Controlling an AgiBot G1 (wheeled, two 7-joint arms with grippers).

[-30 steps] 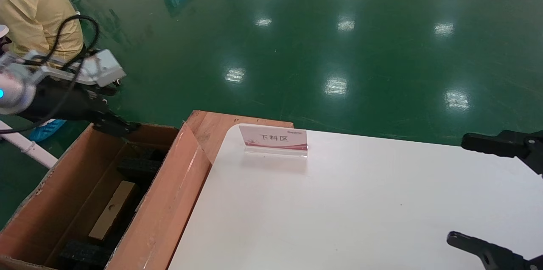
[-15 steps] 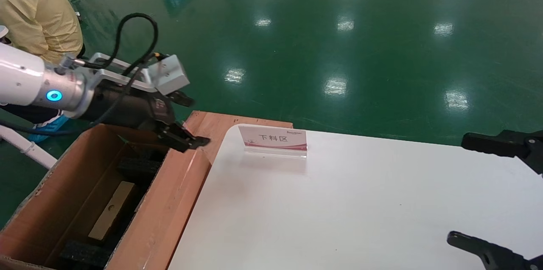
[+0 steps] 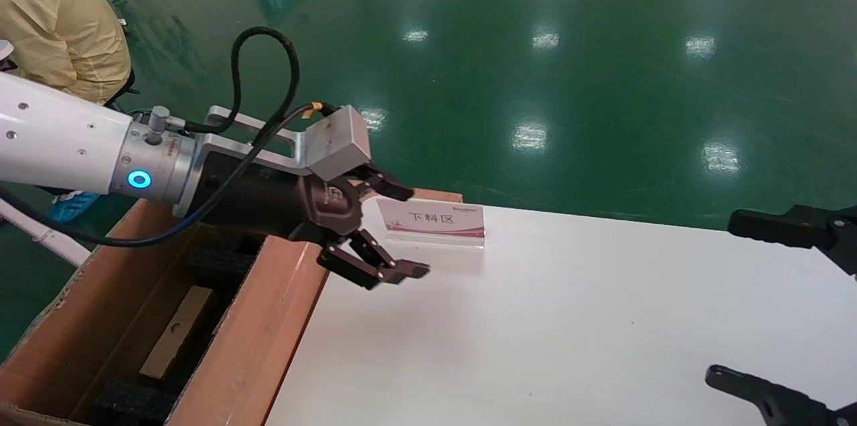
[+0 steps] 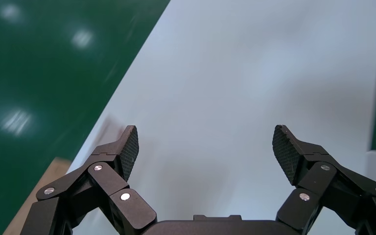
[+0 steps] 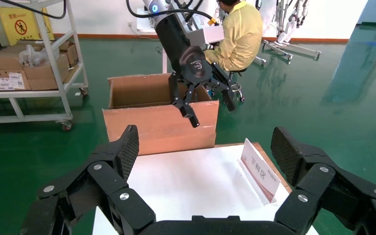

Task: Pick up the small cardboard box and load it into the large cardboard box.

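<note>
My arm hides part of the large cardboard box (image 3: 254, 339), its near end cut off by the frame edge. Small cardboard box (image 3: 175, 331) sits half hidden in the padding. Desk (image 4: 235, 98) looks blurred in left wrist view.

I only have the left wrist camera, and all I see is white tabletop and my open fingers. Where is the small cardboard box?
Observer: In the head view, the small cardboard box lies inside the large cardboard box, between black foam pads.
Operator: Where am I relative to that carton?
Observer: Your left gripper is just past the carton's near flap, above the table edge, beside a small sign.
Operator: And the other arm?
Observer: The right gripper is at the table's right side, fingers open and holding nothing.
</note>
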